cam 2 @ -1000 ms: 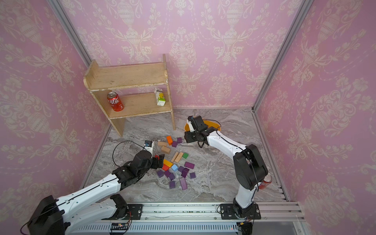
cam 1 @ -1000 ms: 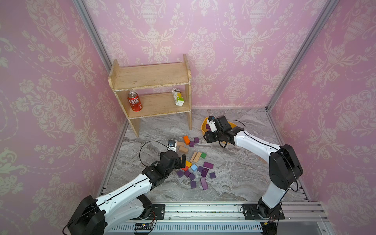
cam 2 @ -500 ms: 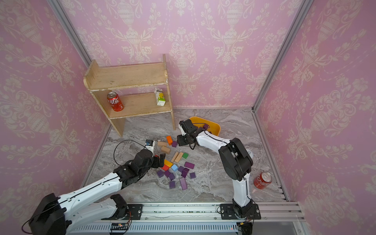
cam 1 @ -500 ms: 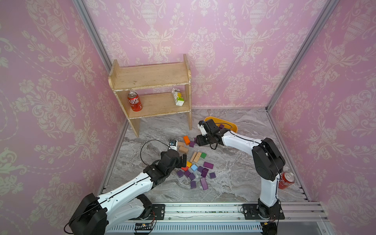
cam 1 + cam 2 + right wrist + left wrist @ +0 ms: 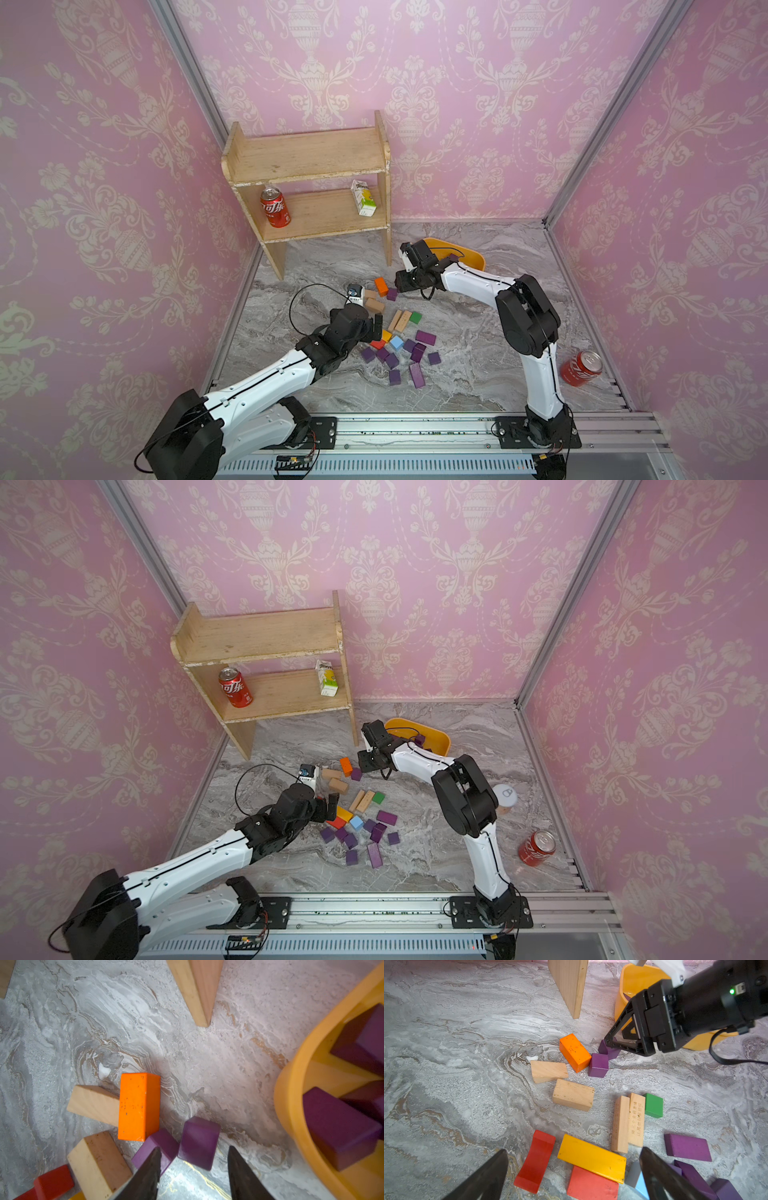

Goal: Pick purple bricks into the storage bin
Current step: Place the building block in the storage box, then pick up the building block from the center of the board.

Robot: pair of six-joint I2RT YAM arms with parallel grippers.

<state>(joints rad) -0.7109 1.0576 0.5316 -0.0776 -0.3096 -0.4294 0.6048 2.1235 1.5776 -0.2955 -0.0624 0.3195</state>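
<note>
Lower centre: right pincer (image 5: pixel 194 1149), half-open and empty, framed one purple brick (image 5: pixel 199 1138). A clean grasp likely required excluding the neighbouring purple brick (image 5: pixel 160 1138); left pincer (image 5: pixel 573 1149) gaped wide, empty.

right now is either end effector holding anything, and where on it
Nothing is held. The left end effector is open and empty; the right end effector is open, a purple brick at its fingertips but not clamped.

The left gripper (image 5: pixel 573 1150) has its two dark tips spread wide, and a yellow block (image 5: pixel 591 1158) shows between them. Farther off, the right gripper (image 5: pixel 609 1043) has its tips right at a purple brick (image 5: pixel 613 1053), near the storage bin (image 5: pixel 631 980). A second purple brick (image 5: pixel 598 1065) touches an orange block (image 5: pixel 575 1052).
</note>
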